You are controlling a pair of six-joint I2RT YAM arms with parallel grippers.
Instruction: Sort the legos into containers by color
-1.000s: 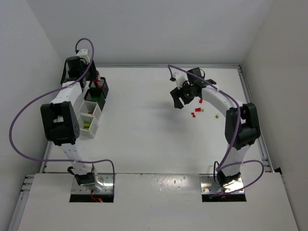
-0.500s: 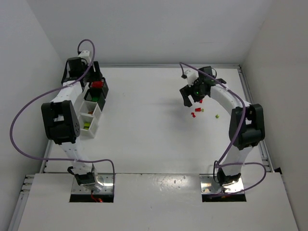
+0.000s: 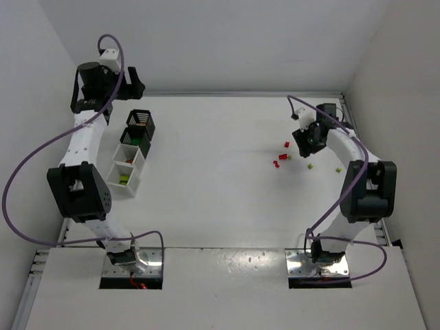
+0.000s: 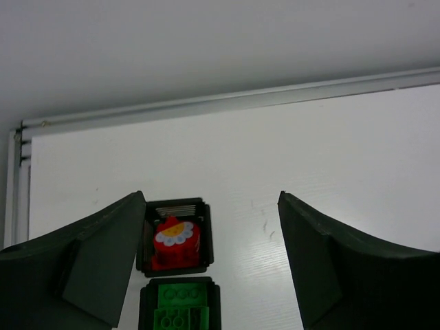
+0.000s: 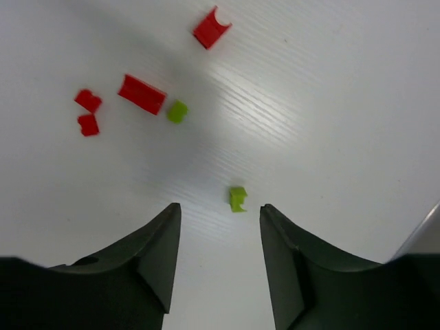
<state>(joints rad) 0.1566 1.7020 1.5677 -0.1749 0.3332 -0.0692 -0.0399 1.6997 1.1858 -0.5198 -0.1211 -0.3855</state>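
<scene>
jaws of my left gripper [image 3: 135, 79] hang spread and empty near the far-left corner in the top view, just beyond the row of four containers [image 3: 150, 128]: two black, two white. my right gripper [image 3: 304, 142], jaws apart too, sits beside the scattered legos [image 3: 282, 159] on the table [image 3: 206, 179] at far right. from my left wrist i see the two black ones below: one red block [image 4: 174, 240] with a white flower on top in the farther, several green bricks [image 4: 180, 313] in the nearer. from my right wrist i count four red pieces [image 5: 142, 93] and two lime pieces [image 5: 237, 199] loose on the table, one lime bit just beyond my empty gap.
</scene>
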